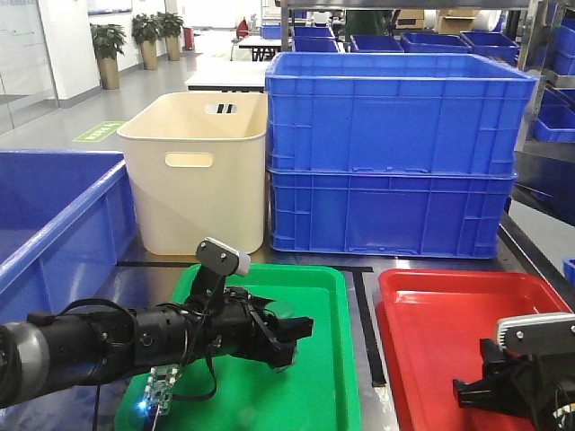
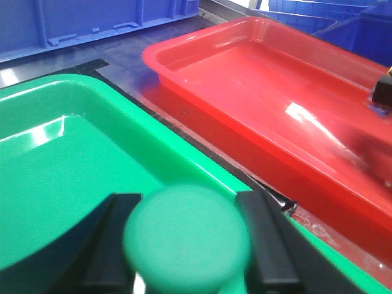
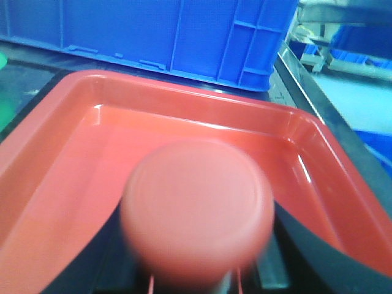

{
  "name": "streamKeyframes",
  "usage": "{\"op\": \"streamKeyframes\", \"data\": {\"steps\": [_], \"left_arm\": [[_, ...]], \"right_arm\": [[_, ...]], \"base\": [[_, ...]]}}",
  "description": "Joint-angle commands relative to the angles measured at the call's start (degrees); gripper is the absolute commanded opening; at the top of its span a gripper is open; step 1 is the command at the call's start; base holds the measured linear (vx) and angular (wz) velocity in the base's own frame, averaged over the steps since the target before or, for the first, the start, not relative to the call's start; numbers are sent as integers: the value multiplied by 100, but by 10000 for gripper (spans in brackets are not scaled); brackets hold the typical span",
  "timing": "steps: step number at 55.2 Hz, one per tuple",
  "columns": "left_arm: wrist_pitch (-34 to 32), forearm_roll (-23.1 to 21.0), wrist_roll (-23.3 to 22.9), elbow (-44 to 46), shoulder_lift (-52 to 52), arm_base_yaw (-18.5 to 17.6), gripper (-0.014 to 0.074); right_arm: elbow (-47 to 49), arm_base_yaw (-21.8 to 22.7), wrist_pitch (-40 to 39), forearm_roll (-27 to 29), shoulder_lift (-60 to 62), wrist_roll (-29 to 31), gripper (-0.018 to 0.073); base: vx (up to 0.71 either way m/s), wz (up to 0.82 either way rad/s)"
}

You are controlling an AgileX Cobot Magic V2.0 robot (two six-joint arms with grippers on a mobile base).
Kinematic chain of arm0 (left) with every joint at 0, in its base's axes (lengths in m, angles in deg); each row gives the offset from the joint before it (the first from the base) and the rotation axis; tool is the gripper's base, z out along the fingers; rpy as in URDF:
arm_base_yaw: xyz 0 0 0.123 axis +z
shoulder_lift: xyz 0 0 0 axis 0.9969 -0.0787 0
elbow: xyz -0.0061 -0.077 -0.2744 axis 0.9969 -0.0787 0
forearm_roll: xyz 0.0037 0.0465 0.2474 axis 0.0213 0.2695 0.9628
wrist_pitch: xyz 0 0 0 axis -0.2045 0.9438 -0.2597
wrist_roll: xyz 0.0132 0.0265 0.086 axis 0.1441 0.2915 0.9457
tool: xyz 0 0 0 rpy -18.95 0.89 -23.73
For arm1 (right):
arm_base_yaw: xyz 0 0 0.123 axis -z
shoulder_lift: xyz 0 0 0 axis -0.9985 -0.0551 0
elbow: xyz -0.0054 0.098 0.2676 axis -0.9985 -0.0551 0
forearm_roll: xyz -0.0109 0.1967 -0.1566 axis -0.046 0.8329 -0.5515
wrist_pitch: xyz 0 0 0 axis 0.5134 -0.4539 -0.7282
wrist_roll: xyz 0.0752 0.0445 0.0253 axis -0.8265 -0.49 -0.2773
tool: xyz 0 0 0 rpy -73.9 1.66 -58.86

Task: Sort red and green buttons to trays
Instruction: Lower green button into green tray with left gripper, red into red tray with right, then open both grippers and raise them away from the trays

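1. The left gripper (image 2: 184,245) has its jaws closed on the green button (image 2: 187,237). A black finger (image 2: 113,245) sits tight on each side of the round cap.
2. The right gripper (image 3: 196,257) has its jaws closed on the red button (image 3: 197,208). The cap fills the space between the dark fingers (image 3: 318,257).
3. In the front view the left arm (image 1: 99,346) reaches in from the left, high over the green tray (image 1: 332,359). The gripper tip is above the middle of that tray.
4. From the left wrist, the green button is over the green tray, near the rim that is next to the red tray (image 2: 257,67). The button does not touch the tray floor.
5. From the right wrist, the red button is over the red tray. It looks blurry there, and I cannot tell if it touches the floor.
6. In the front view the right gripper is at the bottom right, at the near edge of the red tray.
7. The two trays lie side by side, close, with a dark strip between them.
8. Behind the trays are a cream bin (image 1: 193,184) and two stacked blue crates (image 1: 391,153). Another blue crate (image 1: 54,215) is on the left.
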Motion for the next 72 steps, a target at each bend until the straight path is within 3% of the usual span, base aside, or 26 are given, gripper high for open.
{"op": "streamKeyframes", "data": {"steps": [1,10,25,35,42,53,58,65,72], "left_arm": [[-154,-284,-22,201,327,-33,545],[-103,-284,-8,209,410,-33,562],[964,-279,-9,209,1413,-33,562],[1710,-268,-9,209,2372,-33,529],[2712,-281,-9,129,3120,-33,408],[4321,-354,16,-696,4470,-33,17],[4687,-720,336,-1249,5044,-33,-8],[4795,-1680,1282,-2044,5822,-33,-8],[4795,-3091,2380,-2828,6735,-33,-8]], "right_arm": [[191,19,-550,-16,170,-248,522],[191,19,-758,378,188,-281,627],[191,19,-685,313,986,-307,589],[191,8,-122,224,1885,-475,537],[191,3,858,32,2743,-481,447],[191,8,2993,-197,4116,-448,115],[191,8,3772,-197,4602,-397,-13],[191,8,4643,-205,5138,-396,-15],[161,8,5304,-211,5629,-356,-13]], "base": [[0,0],[0,0],[0,0],[0,0],[0,0],[0,0],[0,0],[0,0],[0,0]]}}
